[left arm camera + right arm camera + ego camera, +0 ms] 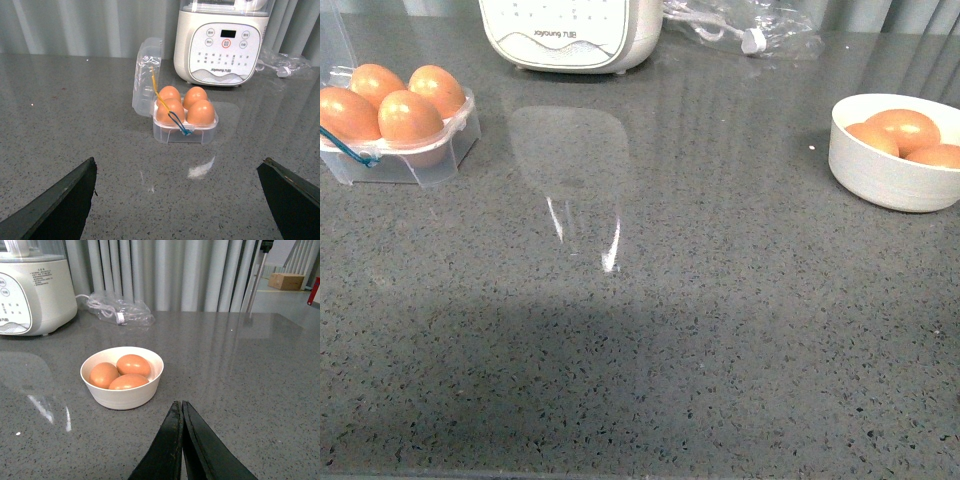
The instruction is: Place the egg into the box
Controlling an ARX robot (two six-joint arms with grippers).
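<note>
My left claw is spread wide and empty, facing the clear egg box. Its lid is open, with an egg in each of four cups. My right claw is pinched together, gripping nothing, near the white bowl of three eggs on the grey surface.

Soft, even light. White glare streaks the glossy worktop just ahead of my left fingers, which show dark and slightly blurred; things beyond are sharp.
</note>
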